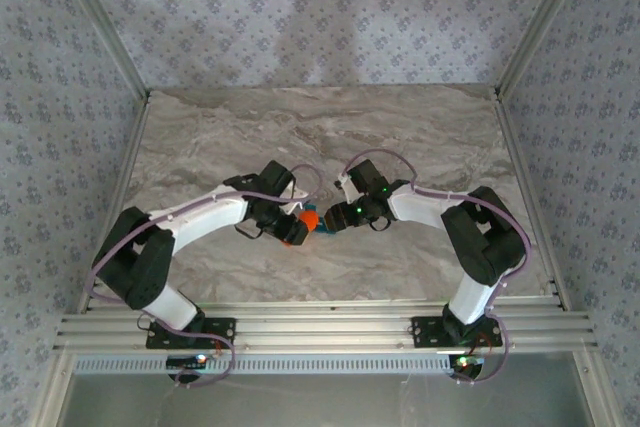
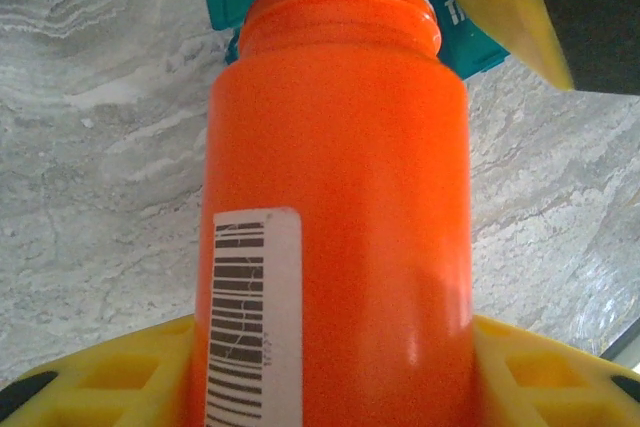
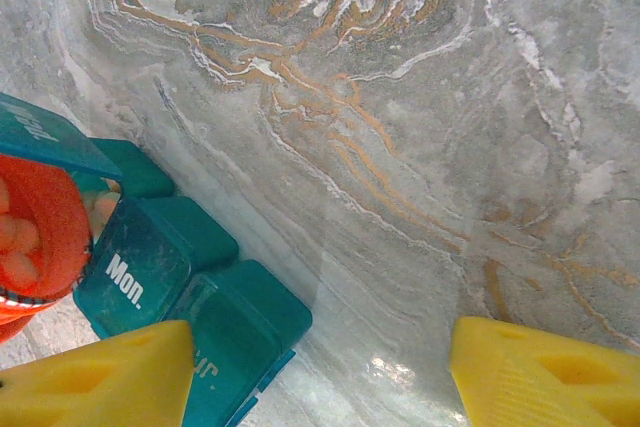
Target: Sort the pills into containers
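Observation:
My left gripper (image 2: 330, 387) is shut on an orange cylindrical bottle (image 2: 340, 207) with a barcode label, its yellow fingers (image 2: 100, 382) on either side. The bottle's open mouth tilts over the teal containers (image 3: 190, 277), a strip of lidded compartments on the table; one lid reads "Mon." and the one at the bottle stands open. Pale pills (image 3: 15, 242) show inside the bottle mouth. My right gripper (image 3: 320, 377) is open over bare table, its left finger (image 3: 100, 377) at the strip's near end. From above, both grippers (image 1: 295, 227) (image 1: 335, 217) meet at the bottle (image 1: 308, 219).
The marble-patterned table (image 1: 330, 137) stretches behind and to both sides of the grippers. Patterned walls with metal frame posts (image 1: 110, 37) close it in. An aluminium rail (image 1: 320, 327) runs along the near edge at the arm bases.

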`<state>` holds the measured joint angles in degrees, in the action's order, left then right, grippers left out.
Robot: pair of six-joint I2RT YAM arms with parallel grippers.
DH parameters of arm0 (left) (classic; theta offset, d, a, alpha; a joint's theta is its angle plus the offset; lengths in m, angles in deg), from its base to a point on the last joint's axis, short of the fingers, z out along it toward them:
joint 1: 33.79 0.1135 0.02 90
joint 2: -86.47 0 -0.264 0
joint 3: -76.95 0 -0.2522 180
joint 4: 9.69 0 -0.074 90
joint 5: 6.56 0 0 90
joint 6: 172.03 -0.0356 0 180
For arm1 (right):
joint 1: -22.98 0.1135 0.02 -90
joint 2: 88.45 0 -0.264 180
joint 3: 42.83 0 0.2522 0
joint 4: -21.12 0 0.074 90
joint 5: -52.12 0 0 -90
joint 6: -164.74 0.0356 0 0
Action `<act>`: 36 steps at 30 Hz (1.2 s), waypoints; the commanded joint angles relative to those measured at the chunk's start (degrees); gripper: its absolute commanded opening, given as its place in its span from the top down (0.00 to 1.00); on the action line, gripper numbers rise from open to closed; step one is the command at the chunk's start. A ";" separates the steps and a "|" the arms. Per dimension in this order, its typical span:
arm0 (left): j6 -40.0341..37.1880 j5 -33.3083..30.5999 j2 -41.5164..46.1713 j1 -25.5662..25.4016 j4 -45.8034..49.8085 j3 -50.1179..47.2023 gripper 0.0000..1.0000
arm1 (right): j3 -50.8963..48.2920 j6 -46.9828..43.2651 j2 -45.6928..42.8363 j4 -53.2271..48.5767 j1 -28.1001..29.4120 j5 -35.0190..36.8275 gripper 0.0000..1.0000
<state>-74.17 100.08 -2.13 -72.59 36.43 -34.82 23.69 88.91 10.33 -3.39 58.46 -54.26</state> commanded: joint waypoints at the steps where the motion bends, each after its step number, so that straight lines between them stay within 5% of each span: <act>1: 1.72 -1.13 1.35 -0.74 -3.68 -2.56 1.00 | -1.14 0.84 3.89 -0.34 0.02 0.93 0.29; 36: 0.71 -3.72 18.83 -2.67 -32.01 -22.20 1.00 | -0.26 0.89 -0.86 -2.25 -0.73 0.03 0.29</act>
<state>-72.34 96.04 14.59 -74.80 8.67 -56.19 23.73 88.91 9.83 -3.85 58.33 -54.28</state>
